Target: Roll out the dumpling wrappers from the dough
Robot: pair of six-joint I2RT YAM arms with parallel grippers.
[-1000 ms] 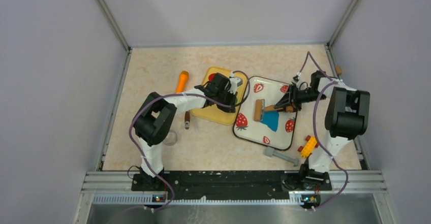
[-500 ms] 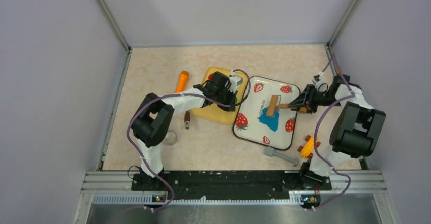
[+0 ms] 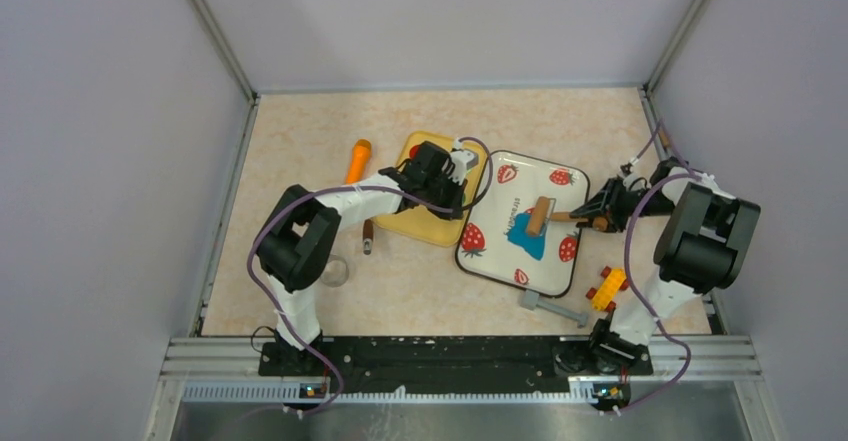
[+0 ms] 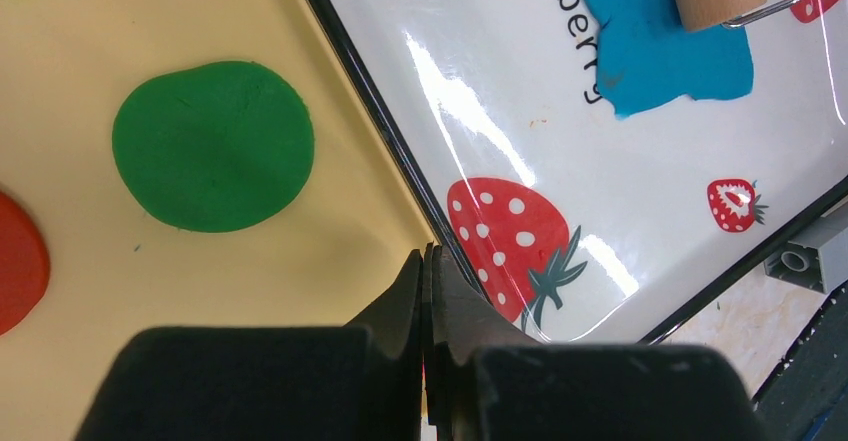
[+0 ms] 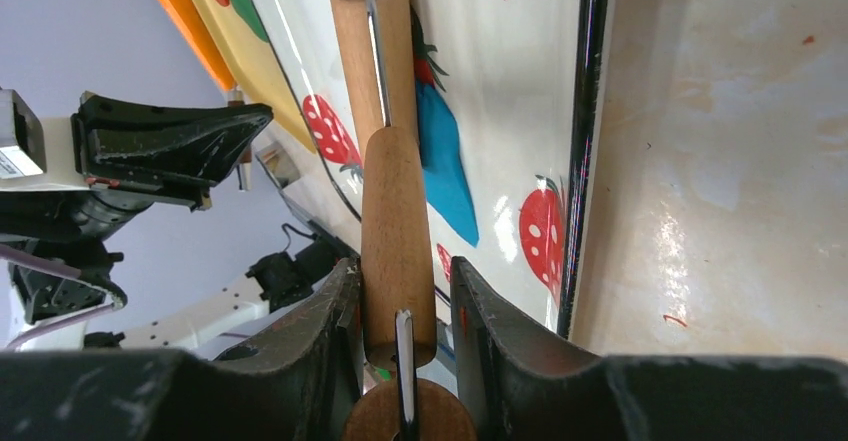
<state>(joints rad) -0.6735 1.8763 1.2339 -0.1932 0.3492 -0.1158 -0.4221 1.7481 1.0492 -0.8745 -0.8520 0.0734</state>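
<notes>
Black print on the white strawberry tray (image 4: 560, 161) ends in "berry" in the left wrist view; overhead it is too small to read. The dough (image 4: 650, 51), a flattened blue patch, lies on that tray with the roller (image 3: 540, 214) resting on it. The right fingers (image 5: 500, 331) clamp the roller's wooden handle. The left fingers (image 4: 398, 301), pressed together and empty, hang over the yellow tray (image 4: 330, 211) near a green disc (image 4: 212, 146).

The white tray (image 4: 650, 176) bears black lettering ending "berry", probably "strawberry".
</notes>
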